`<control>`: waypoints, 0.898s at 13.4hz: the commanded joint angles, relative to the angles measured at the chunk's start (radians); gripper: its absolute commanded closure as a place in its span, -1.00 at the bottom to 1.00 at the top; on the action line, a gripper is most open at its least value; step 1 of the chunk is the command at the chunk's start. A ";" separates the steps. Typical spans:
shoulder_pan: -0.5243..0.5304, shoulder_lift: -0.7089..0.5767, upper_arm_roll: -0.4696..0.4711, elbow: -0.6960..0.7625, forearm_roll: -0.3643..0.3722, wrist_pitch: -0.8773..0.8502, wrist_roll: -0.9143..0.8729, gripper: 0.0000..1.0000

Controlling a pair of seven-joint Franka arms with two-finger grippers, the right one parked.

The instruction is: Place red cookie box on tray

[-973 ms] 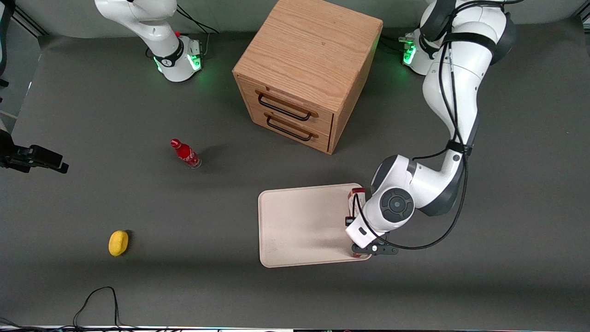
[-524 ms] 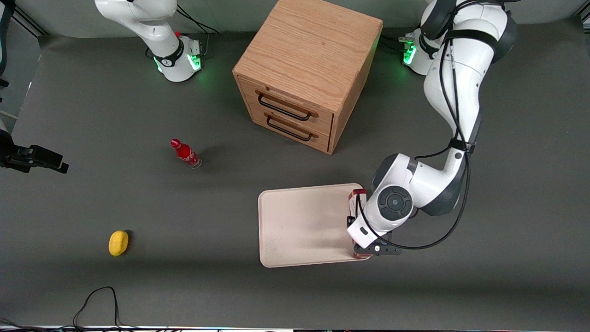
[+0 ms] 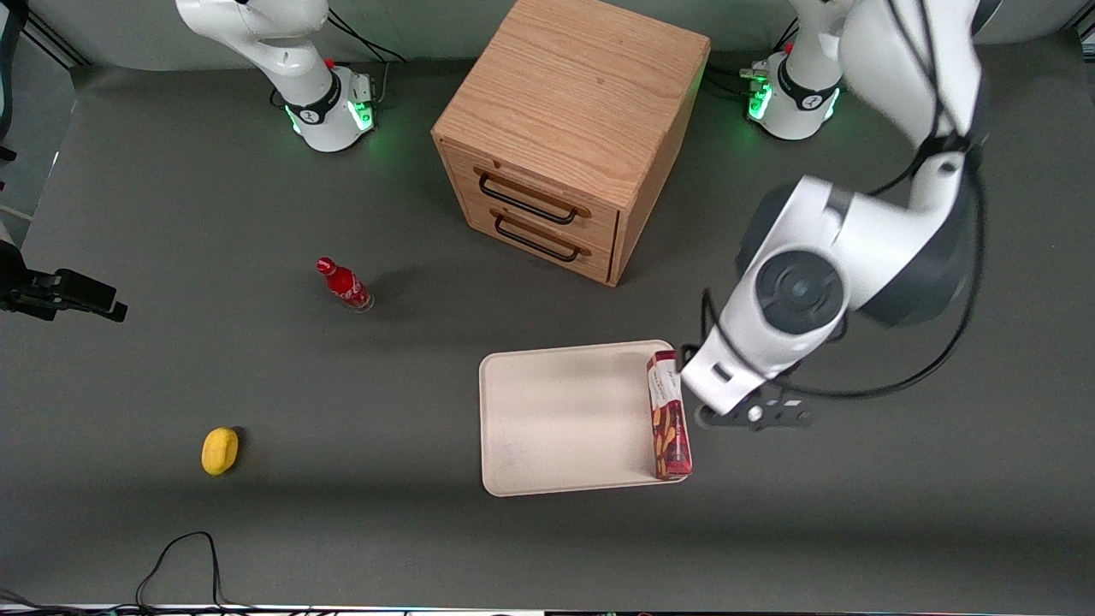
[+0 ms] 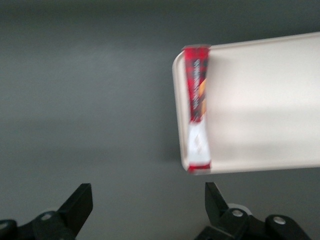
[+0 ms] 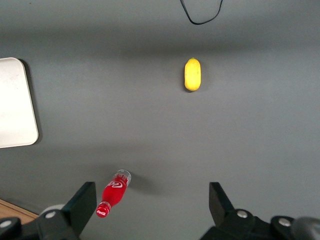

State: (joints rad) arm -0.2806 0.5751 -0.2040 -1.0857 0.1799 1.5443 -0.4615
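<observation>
The gripper (image 4: pixel 145 210) is open and empty, raised above the tabletop (image 3: pixel 257 513). Below it and slightly aside, the red cookie box (image 3: pixel 668 414) stands on its thin edge inside the tray (image 3: pixel 556 419), against the rim. I judge the placing done; retreat straight upward, so nothing tips the box.

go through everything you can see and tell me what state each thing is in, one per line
red cookie box: standing on its thin edge on the tray, along the rim nearest the working arm, released
tray: flat on the table, holding only the box
tool: open, empty, raised above the table beside the tray
drawer cabinet: both drawers shut
red bottle: upright, capped
yellow object: lying on the table
</observation>
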 commanded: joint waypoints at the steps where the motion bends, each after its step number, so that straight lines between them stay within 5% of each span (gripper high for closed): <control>1: 0.102 -0.134 0.006 -0.100 -0.023 -0.064 0.073 -1.00; 7: 0.311 -0.360 0.006 -0.391 -0.075 0.064 0.237 -1.00; 12: 0.362 -0.429 0.009 -0.533 -0.089 0.187 0.276 -1.00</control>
State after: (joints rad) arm 0.0666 0.2126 -0.1934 -1.5240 0.1025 1.6853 -0.2018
